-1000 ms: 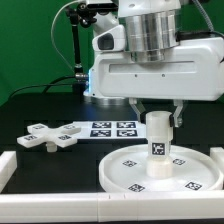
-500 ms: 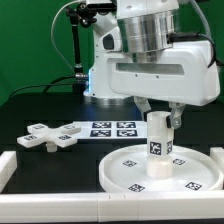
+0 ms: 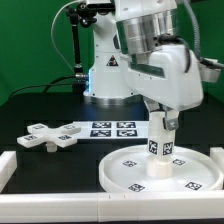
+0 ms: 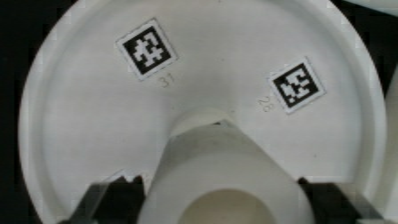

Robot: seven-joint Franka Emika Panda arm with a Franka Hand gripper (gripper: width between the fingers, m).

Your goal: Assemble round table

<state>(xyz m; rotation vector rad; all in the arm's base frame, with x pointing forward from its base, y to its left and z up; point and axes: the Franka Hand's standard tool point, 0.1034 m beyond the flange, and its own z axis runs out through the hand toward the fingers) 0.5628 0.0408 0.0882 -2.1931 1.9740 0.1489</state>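
Standing upright in the centre of the disc [image 3: 192,178] just below the gripper [image 3: 161,122], the leg [image 3: 160,147] is clamped by it and seems seated, while the cross-shaped foot [image 3: 45,135], well aside, is not yet fitted.

On my black table [image 3: 40,108] I see the cross-shaped foot [image 3: 47,135] toward the exterior view's left, the marker board [image 3: 112,129] mid-table, and the rimmed disc [image 3: 125,172] by the white rail [image 3: 60,192] along its edge.
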